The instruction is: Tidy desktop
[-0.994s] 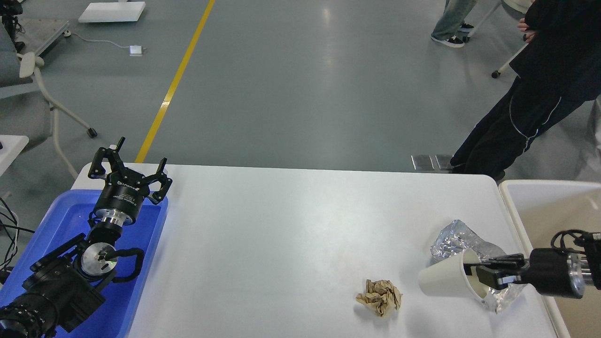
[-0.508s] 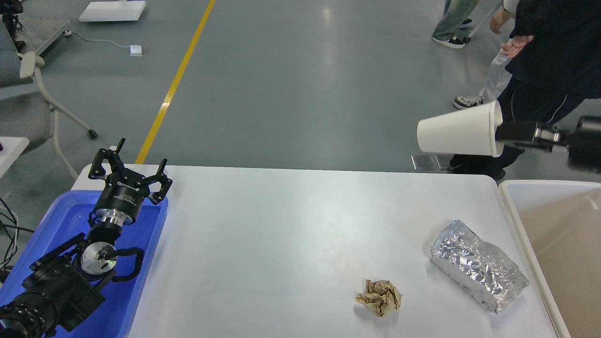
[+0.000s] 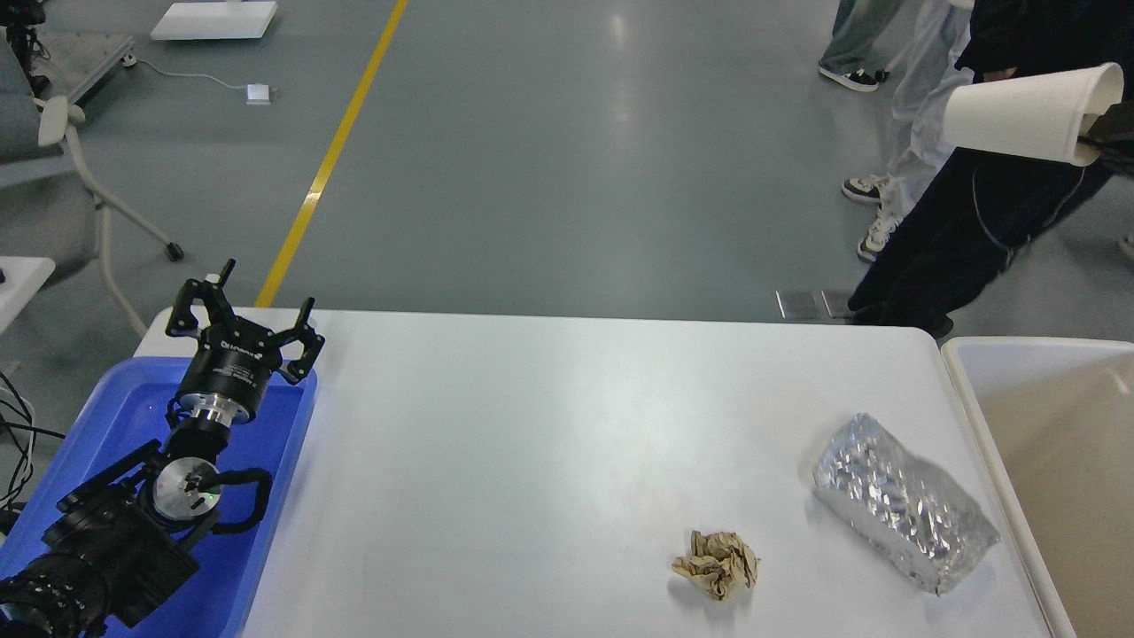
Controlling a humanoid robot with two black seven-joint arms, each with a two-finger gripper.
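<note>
The white desktop (image 3: pixel 549 443) fills the middle of the head view. On it lie a crumpled brown paper ball (image 3: pixel 716 563) near the front and a silver foil bag (image 3: pixel 904 514) at the front right. My right gripper (image 3: pixel 1103 133) is at the top right edge, mostly out of view, shut on the rim of a white paper cup (image 3: pixel 1028 111) held on its side high above the floor. My left gripper (image 3: pixel 244 306) is open and empty above the far end of the blue tray (image 3: pixel 106 416).
A beige-white bin (image 3: pixel 1054 425) stands against the desktop's right edge. People's legs (image 3: pixel 957 230) stand beyond the far right corner. A chair (image 3: pixel 62 177) is at the far left.
My right gripper lifted the paper cup off the foil bag, then carried it up and to the right, to the top right edge. The left arm has not moved.
</note>
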